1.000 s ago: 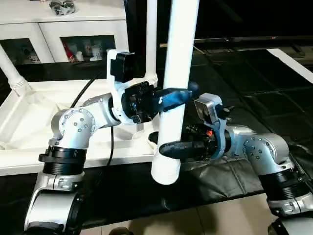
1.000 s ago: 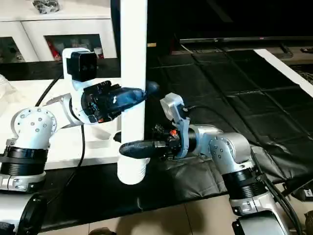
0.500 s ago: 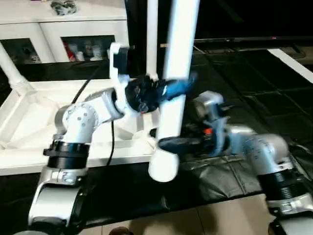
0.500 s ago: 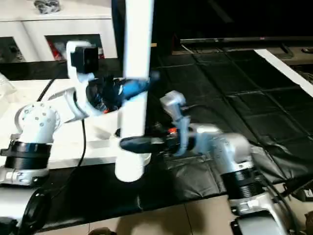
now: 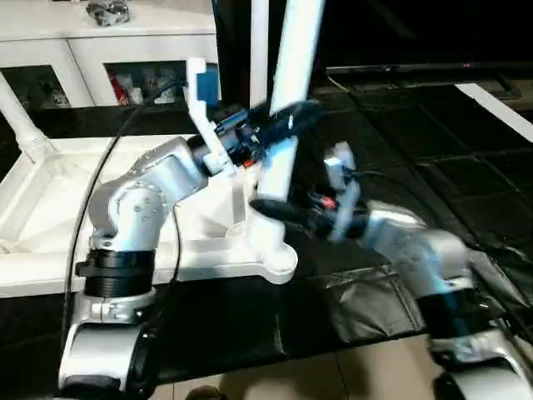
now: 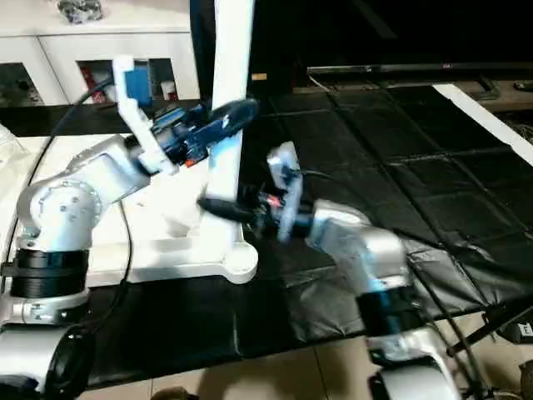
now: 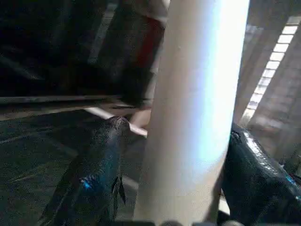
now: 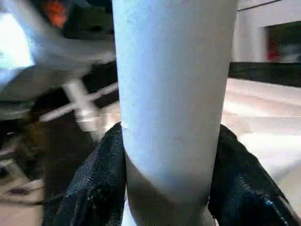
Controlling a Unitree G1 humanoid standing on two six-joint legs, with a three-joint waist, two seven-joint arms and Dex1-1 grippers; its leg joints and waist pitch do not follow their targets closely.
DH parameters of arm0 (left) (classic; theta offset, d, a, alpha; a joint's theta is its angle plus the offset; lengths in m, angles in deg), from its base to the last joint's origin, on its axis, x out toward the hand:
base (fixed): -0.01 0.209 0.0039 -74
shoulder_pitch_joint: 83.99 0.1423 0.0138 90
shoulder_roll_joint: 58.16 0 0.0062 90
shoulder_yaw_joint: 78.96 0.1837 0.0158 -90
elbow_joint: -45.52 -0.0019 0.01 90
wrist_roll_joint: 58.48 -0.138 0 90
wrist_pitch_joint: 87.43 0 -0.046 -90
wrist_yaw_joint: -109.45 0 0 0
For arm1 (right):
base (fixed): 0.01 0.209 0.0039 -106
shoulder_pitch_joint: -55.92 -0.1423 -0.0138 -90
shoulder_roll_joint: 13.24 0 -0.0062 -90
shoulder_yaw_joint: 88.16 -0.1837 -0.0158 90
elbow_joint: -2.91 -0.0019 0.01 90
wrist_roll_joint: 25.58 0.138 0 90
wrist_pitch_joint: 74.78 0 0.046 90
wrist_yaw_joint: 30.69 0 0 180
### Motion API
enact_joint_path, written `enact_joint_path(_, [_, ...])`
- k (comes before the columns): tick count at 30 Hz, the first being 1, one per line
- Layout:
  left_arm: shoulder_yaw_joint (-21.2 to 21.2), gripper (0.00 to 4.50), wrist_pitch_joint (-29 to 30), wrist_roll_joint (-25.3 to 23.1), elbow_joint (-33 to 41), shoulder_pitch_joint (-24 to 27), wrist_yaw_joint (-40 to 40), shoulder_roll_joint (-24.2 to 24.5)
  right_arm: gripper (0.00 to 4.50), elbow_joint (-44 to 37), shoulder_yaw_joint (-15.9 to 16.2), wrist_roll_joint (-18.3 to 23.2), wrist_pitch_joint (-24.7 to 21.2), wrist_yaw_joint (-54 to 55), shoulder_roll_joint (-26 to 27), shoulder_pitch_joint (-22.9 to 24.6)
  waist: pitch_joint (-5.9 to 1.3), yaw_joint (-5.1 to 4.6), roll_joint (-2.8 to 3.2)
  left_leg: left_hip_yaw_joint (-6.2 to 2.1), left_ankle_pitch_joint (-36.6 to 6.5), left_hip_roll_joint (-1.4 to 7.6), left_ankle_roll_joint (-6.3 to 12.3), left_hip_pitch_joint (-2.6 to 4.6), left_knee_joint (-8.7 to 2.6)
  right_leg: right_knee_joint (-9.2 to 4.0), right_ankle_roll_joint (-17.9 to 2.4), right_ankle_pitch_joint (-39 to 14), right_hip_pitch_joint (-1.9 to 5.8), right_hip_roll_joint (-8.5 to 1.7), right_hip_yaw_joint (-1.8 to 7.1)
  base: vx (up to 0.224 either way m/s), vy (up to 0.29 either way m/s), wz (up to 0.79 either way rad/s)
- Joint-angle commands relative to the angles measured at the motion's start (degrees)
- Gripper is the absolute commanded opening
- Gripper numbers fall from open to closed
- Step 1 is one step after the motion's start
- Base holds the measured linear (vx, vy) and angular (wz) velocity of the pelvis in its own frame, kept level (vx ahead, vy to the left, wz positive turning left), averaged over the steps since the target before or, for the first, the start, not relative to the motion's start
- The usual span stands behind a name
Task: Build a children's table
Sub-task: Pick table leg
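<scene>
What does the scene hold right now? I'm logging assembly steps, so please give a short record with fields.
tabletop: upside down, on black mat
held leg: near-upright, foot at near corner socket
left gripper: around leg, higher up
right gripper: shut on leg, lower down
fitted legs: two
behind: white cabinet

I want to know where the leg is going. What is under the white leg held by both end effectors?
The long round white plastic leg meets the near corner of the upturned white tabletop. Its lower end covers any socket.
</scene>
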Motion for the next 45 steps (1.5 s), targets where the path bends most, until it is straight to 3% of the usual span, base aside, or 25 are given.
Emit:
enact_joint_path(1, [-0.9, 3.04, -2.6, -3.4, -0.9, -0.4, 7.1, -2.0, 1.93, 1.1, 0.5, -5.3, 4.1, 6.6, 1.3, -2.1, -4.63, -0.21, 0.04, -0.22, -5.6, 0.99, -1.14, 0.05, -3.59, -4.23, -6.8, -11.2, 3.63, -3.66, 3.03, 0.000, 0.000, 0.00])
enact_joint_path(2, [-0.6, 3.04, -3.8, -5.0, -1.7, -0.5, 9.2, -2.9, 1.93, 1.4, 0.8, -6.8, 5.2, 8.8, 2.3, -2.1, -4.65, -0.33, -0.10, -0.16, -5.4, 0.87, -1.47, 0.04, -3.54, -4.24, -6.8, -10.5, 3.68, -3.59, 3.00, 0.000, 0.000, 0.00])
enact_joint_path(4, [1.2, 3.04, -6.6, -9.0, -3.1, -0.5, 12.0, -3.7, 1.93, 1.6, 0.5, -8.3, 6.5, 13.6, 5.0, -2.1, -4.68, -0.40, 0.31, -0.25, -5.9, 0.85, -1.12, 0.06, -3.62, -4.23, -6.1, -10.4, 3.65, -3.60, 3.03, 0.000, 0.000, 0.00])
enact_joint_path(6, [2.3, 2.86, -8.3, -11.5, -3.8, -0.6, 14.4, -4.7, 1.93, 1.8, 0.6, -10.0, 7.5, 17.7, 6.7, -2.2, -4.69, -0.57, 0.35, -0.33, -5.8, 0.92, -1.18, 0.09, -3.75, -4.31, -5.7, -9.9, 3.54, -3.53, 3.05, 0.000, 0.000, 0.00])
enact_joint_path(8, [2.8, 2.69, -9.0, -12.7, -3.8, -0.7, 16.1, -5.4, 1.93, 2.1, 1.1, -11.6, 8.8, 19.8, 7.4, -2.3, -4.80, -0.58, 0.26, -0.31, -5.4, 0.83, -1.45, 0.11, -3.69, -4.05, -5.9, -8.3, 3.71, -3.50, 3.06, 0.000, 0.000, 0.00])
enact_joint_path(9, [2.8, 2.66, -9.4, -13.2, -3.8, -0.9, 17.2, -5.9, 1.93, 2.2, 1.4, -12.6, 9.6, 21.2, 8.0, -2.3, -4.83, -0.53, 0.68, -0.39, -5.7, 0.91, -1.49, 0.10, -3.68, -3.91, -6.2, -7.6, 3.71, -3.59, 3.09, 0.000, 0.000, 0.00])
enact_joint_path(11, [2.0, 2.42, -9.8, -13.0, -3.9, -1.5, 18.6, -6.8, 1.93, 2.3, 1.9, -13.8, 10.3, 22.9, 8.9, -2.3, -4.74, -0.65, 0.55, -0.31, -6.3, 0.84, -1.64, 0.13, -3.68, -4.01, -6.7, -6.9, 3.64, -3.46, 3.09, 0.000, 0.000, 0.00])
enact_joint_path(12, [1.7, 2.30, -10.3, -13.3, -4.0, -1.7, 19.7, -7.2, 1.93, 2.6, 2.4, -15.0, 11.1, 24.0, 9.3, -2.3, -4.74, -0.56, 0.91, -0.41, -6.7, 0.85, -1.69, 0.13, -3.73, -3.94, -6.9, -6.8, 3.72, -3.53, 3.08, 0.000, 0.000, 0.00])
enact_joint_path(14, [1.5, 2.26, -10.6, -13.5, -4.0, -1.8, 20.3, -7.4, 1.93, 2.9, 2.7, -16.1, 11.6, 24.9, 9.4, -2.4, -4.69, -0.70, 0.66, -0.36, -7.3, 0.81, -1.64, 0.18, -3.76, -4.08, -6.7, -6.9, 3.72, -3.41, 3.06, 0.000, 0.000, 0.00])
enact_joint_path(17, [1.3, 2.03, -12.5, -15.3, -4.6, -1.9, 22.4, -7.8, 1.93, 4.4, 2.5, -17.7, 13.1, 27.1, 10.2, -3.0, -4.61, -0.91, 1.29, -0.46, -9.0, 0.81, -2.01, 0.30, -3.82, -4.26, -6.4, -8.4, 3.59, -3.44, 3.06, 0.000, 0.000, 0.00])
enact_joint_path(21, [1.5, 1.87, -14.7, -16.8, -5.4, -2.3, 23.0, -7.9, 1.93, 4.4, 2.1, -18.1, 13.3, 27.9, 10.4, -3.0, -4.64, -1.17, 1.05, -0.49, -8.8, 0.75, -1.68, 0.22, -3.82, -4.19, -6.5, -7.1, 3.75, -3.32, 3.06, 0.000, 0.000, 0.00])
enact_joint_path(22, [1.7, 1.87, -14.9, -16.9, -5.4, -2.3, 22.7, -7.9, 1.93, 4.3, 2.0, -18.1, 13.3, 27.9, 10.4, -2.9, -4.66, -1.22, 0.74, -0.48, -8.6, 0.77, -1.63, 0.18, -3.83, -4.12, -6.6, -6.7, 3.82, -3.36, 3.07, 0.000, 0.000, 0.00])
enact_joint_path(24, [1.9, 1.86, -15.1, -16.9, -5.3, -2.3, 22.4, -8.0, 1.93, 4.4, 1.9, -17.9, 13.2, 27.7, 10.5, -2.8, -4.66, -1.35, 0.89, -0.48, -8.2, 0.77, -1.34, 0.16, -3.78, -3.94, -7.4, -5.5, 3.80, -3.38, 3.10, 0.000, 0.000, 0.00])
enact_joint_path(28, [0.7, 1.86, -14.8, -15.5, -5.3, -2.3, 22.7, -8.9, 1.93, 4.6, 1.3, -16.5, 13.4, 26.0, 10.9, -2.8, -4.52, -1.84, 0.73, -0.39, -8.8, 0.73, -0.79, 0.08, -3.80, -4.10, -8.0, -6.4, 3.93, -3.45, 3.09, 0.000, 0.000, 0.00])
enact_joint_path(31, [-0.3, 1.85, -14.5, -15.1, -6.5, -3.3, 21.8, -7.6, 2.63, 2.9, -0.2, -12.8, 11.9, 22.3, 10.4, -2.7, -4.52, -1.86, 0.69, -0.40, -9.0, 0.77, -0.33, 0.15, -3.79, -4.20, -7.9, -7.5, 3.92, -3.54, 3.11, 0.000, 0.000, 0.00])
enact_joint_path(33, [-0.5, 1.85, -14.5, -15.1, -7.1, -3.8, 21.2, -6.8, 2.72, 2.0, -0.8, -11.5, 11.1, 20.8, 9.6, -2.5, -4.51, -1.87, 0.71, -0.40, -8.9, 0.71, 0.07, 0.18, -3.79, -4.22, -7.7, -7.4, 3.90, -3.28, 3.07, 0.000, 0.000, 0.00])
enact_joint_path(34, [-0.7, 1.85, -14.3, -15.2, -7.8, -4.5, 20.2, -5.7, 2.81, 0.7, -1.5, -9.1, 9.7, 17.7, 8.4, -2.3, -4.54, -1.84, 0.22, -0.38, -8.5, 0.71, 0.33, 0.17, -3.79, -4.20, -7.5, -7.0, 3.97, -3.27, 3.05, 0.000, 0.000, 0.00])
enact_joint_path(35, [-0.7, 1.85, -14.3, -15.1, -7.9, -4.5, 20.1, -5.6, 2.81, 0.5, -1.7, -8.8, 9.4, 17.4, 8.1, -2.2, -4.59, -1.67, 0.37, -0.42, -8.2, 0.65, 0.53, 0.17, -3.77, -4.09, -7.6, -6.8, 4.06, -3.32, 3.04, 0.000, 0.000, 0.00])
enact_joint_path(36, [-0.9, 1.85, -13.9, -15.0, -8.4, -5.1, 19.1, -4.5, 3.05, -0.5, -2.7, -7.4, 7.5, 15.9, 6.5, -2.1, -4.62, -1.50, 0.43, -0.47, -7.5, 0.77, 0.79, 0.20, -3.73, -3.93, -7.7, -6.1, 4.05, -3.38, 3.10, 0.000, 0.000, 0.00])
enact_joint_path(38, [-1.2, 1.85, -13.0, -14.4, -8.8, -5.8, 17.2, -2.9, 3.14, -2.5, -4.9, -3.4, 3.0, 12.4, 3.5, -1.7, -4.58, -1.49, 0.39, -0.42, -6.8, 0.72, 0.79, 0.12, -3.66, -3.90, -8.0, -5.4, 4.05, -3.36, 3.11, 0.000, 0.000, 0.00])
enact_joint_path(39, [-1.2, 1.85, -13.0, -14.4, -8.8, -5.8, 17.2, -2.9, 3.22, -2.5, -4.9, -3.4, 3.0, 12.4, 3.5, -1.7, -4.71, -1.29, 0.35, -0.38, -6.2, 0.73, 1.24, 0.27, -3.56, -3.76, -8.5, -4.5, 4.08, -3.37, 3.12, 0.000, 0.000, 0.00])
enact_joint_path(42, [-1.4, 1.85, -9.8, -11.8, -8.6, -5.9, 12.1, -0.5, 3.44, -3.8, -9.5, 2.1, -2.8, 4.6, -4.5, -1.7, -4.76, -1.00, 0.53, -0.26, -5.2, 0.68, 1.45, 0.16, -3.35, -3.65, -9.7, -3.7, 4.16, -3.43, 3.06, 0.000, 0.000, 0.00])
enact_joint_path(45, [-1.5, 1.85, -8.7, -10.5, -8.7, -6.2, 10.4, 0.2, 3.44, -3.1, -9.8, 2.5, -3.9, 2.5, -7.0, -2.3, -4.74, -0.50, 0.53, -0.11, -5.5, 0.68, 1.54, 0.14, -3.20, -3.74, -10.2, -4.8, 4.06, -3.47, 3.03, 0.000, 0.000, 0.00])
